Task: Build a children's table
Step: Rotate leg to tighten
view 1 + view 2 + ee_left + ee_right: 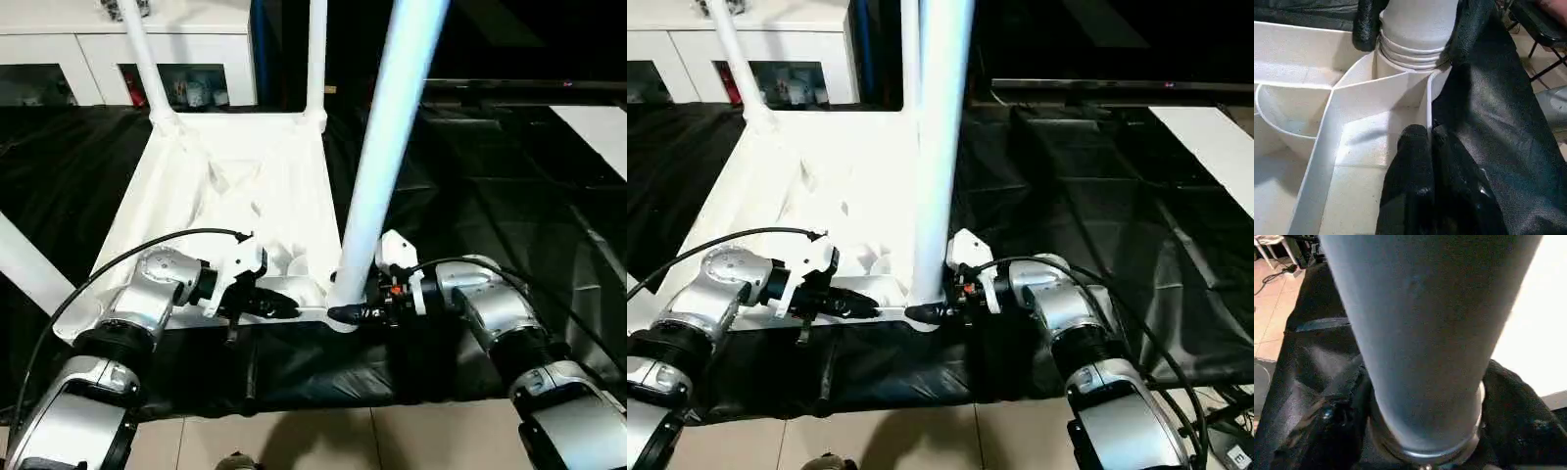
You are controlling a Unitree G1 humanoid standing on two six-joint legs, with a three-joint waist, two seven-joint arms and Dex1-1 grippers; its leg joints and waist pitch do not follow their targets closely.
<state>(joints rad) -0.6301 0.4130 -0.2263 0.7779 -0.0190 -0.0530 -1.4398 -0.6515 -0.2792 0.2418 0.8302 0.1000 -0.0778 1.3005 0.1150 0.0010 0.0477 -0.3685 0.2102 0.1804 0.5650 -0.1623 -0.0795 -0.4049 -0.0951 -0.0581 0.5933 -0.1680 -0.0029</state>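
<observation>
Left eye view centre: the upturned white table lies on black sheeting. The right tool straddles the near leg at its base; the left tool, clenched, nips the rim. Light, stiff, slick plastic; gripping low near the socket looks best.

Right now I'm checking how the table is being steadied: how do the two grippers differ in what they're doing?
The left gripper is pinched shut on the near rim of the upturned tabletop, while the right gripper stands wider, its fingers on either side of the base of the near leg. The left gripper comes in from the left along the rim, the right gripper from the right, level. Both meet at the same near corner socket.
</observation>
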